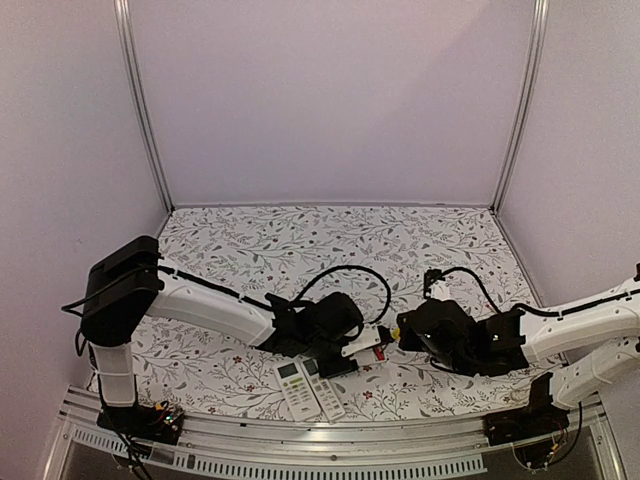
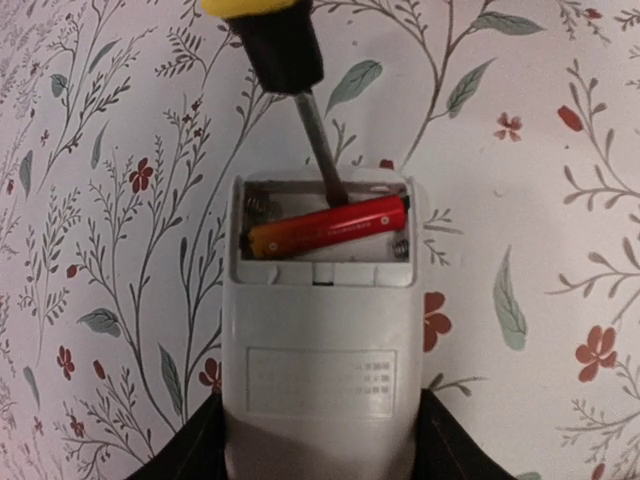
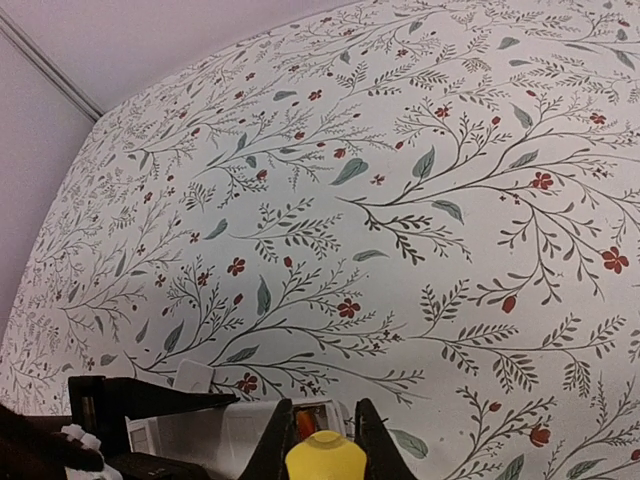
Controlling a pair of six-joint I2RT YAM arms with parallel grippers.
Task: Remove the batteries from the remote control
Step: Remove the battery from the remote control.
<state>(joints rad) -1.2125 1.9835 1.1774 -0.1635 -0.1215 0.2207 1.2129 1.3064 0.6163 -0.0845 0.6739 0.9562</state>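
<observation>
**A:** What sits around the remote control point(image 2: 318, 370), and what is in the way?

**B:** It lies back-up on the floral tablecloth point(image 2: 540, 150) with its battery bay uncovered. The left gripper point(image 2: 318, 450) is clamped on its lower body, with a dark finger point(image 2: 190, 455) on either side. A screwdriver point(image 2: 318, 135) slants down from above. Its metal shaft enters the bay, and the tip ends at the upper edge of the battery point(image 2: 330, 225). I cannot tell whether the tip actually touches the cell.

**A:** Who has the screwdriver?

**B:** The right gripper point(image 3: 325, 445) does. Its fingers are closed tight on the yellow handle, which pokes up between them in the right wrist view. In the top view the two grippers meet nose to nose, near the front of the table.

**A:** Where exactly is the battery?

**B:** It is inside the bay, lying crooked, with its left end lower than its right. The slot beside it shows a bare spring point(image 2: 262, 207).

**A:** And the counts?

**B:** There is one red-orange battery and one screwdriver. One remote is held, and more white remote hardware point(image 1: 308, 390) lies face up just in front of the left gripper, with small displays showing. That is two units side by side.
</observation>
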